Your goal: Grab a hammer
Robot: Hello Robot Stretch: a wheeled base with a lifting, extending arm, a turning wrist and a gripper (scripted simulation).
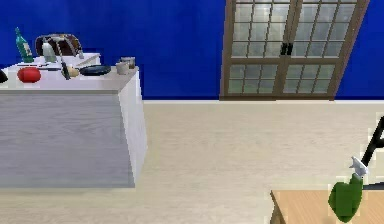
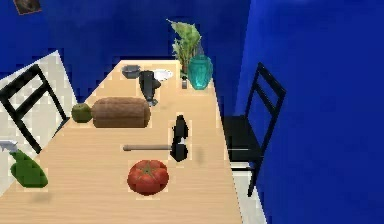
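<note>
Forward view far, toward counter; arm side view close above table, corner shared.

No readable text, label, brand, number or sign in either view.
</note>
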